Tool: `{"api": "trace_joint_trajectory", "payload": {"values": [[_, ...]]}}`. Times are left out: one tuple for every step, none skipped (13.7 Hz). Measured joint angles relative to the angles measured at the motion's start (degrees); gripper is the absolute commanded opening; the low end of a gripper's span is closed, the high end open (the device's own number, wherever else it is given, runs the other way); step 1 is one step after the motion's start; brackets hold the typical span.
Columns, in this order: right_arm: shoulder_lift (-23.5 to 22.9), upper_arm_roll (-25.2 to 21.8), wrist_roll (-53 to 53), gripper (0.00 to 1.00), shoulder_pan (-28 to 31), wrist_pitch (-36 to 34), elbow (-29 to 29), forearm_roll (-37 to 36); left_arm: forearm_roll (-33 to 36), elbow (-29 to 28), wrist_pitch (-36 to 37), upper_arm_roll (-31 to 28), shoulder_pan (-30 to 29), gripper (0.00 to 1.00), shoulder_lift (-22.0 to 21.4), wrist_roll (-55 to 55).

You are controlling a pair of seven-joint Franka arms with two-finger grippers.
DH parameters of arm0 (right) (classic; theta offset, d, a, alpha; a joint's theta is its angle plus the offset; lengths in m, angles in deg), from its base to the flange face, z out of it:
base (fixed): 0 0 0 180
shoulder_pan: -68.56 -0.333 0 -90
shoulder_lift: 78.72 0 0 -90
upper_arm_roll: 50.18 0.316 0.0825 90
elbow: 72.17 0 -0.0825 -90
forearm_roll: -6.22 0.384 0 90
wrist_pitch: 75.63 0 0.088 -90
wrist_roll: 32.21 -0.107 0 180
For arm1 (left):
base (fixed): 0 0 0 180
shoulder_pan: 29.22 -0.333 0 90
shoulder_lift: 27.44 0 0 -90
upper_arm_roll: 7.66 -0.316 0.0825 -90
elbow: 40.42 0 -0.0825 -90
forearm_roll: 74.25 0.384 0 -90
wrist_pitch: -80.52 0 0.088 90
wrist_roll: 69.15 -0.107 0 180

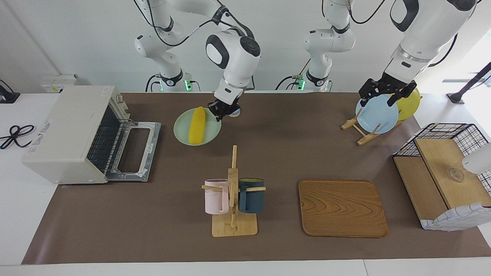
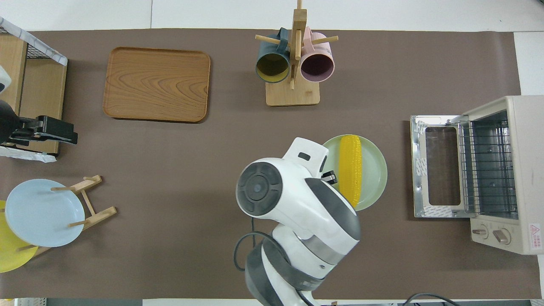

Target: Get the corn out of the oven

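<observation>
The corn [image 1: 197, 125] [image 2: 350, 168], a bright yellow cob, lies on a pale green plate [image 1: 213, 129] [image 2: 376, 170]. My right gripper [image 1: 221, 111] is shut on that plate's rim and holds it above the brown mat, between the oven and the mug rack. The cream-white oven [image 1: 69, 126] [image 2: 525, 170] stands at the right arm's end of the table. Its door [image 1: 134, 149] [image 2: 437, 170] is folded down and the wire rack inside is bare. My left gripper [image 1: 383, 94] [image 2: 46, 129] hangs open high up beside the blue plate [image 1: 378, 115] in the plate rack.
A wooden mug rack [image 1: 233, 199] with a pink and a dark blue mug stands farther from the robots than the held plate. A wooden tray [image 1: 342, 208] lies beside it. A yellow plate [image 1: 409, 101] shares the plate rack. A wire basket [image 1: 445, 176] with wooden boards stands at the left arm's end.
</observation>
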Motion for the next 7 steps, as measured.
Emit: {"api": "trace_joint_trajectory", "payload": {"values": [[-4.9, 0.1, -3.5, 0.00, -2.0, -2.4, 6.2, 0.4, 0.0, 0.0, 0.0, 0.0, -0.2, 1.00, 0.0, 0.0], [-10.2, 0.2, -6.6, 0.00, -3.7, -3.4, 12.1, 1.0, 0.0, 0.0, -0.1, 0.0, -0.4, 1.00, 0.0, 0.0], [-14.6, 0.3, -8.5, 0.00, -4.8, -3.2, 16.5, 1.1, 0.0, 0.0, -0.5, 0.0, -0.6, 1.00, 0.0, 0.0], [-17.5, 0.3, -9.1, 0.00, -5.1, -2.5, 19.1, 1.2, 0.0, 0.0, -1.2, -0.1, -1.0, 1.00, 0.0, 0.0], [-19.0, 0.3, -9.1, 0.00, -5.1, -1.4, 20.4, 1.3, 0.0, 0.0, -1.6, -0.1, -1.3, 1.00, 0.0, 0.0], [-19.6, 0.3, -9.1, 0.00, -5.0, -0.5, 20.8, 1.4, 0.0, 0.0, -2.1, -0.1, -1.6, 1.00, 0.0, 0.0], [-19.7, 0.3, -9.1, 0.00, -4.9, 0.4, 20.6, 1.5, 0.0, 0.0, -2.4, -0.1, -1.9, 1.00, 0.0, 0.0]]}}
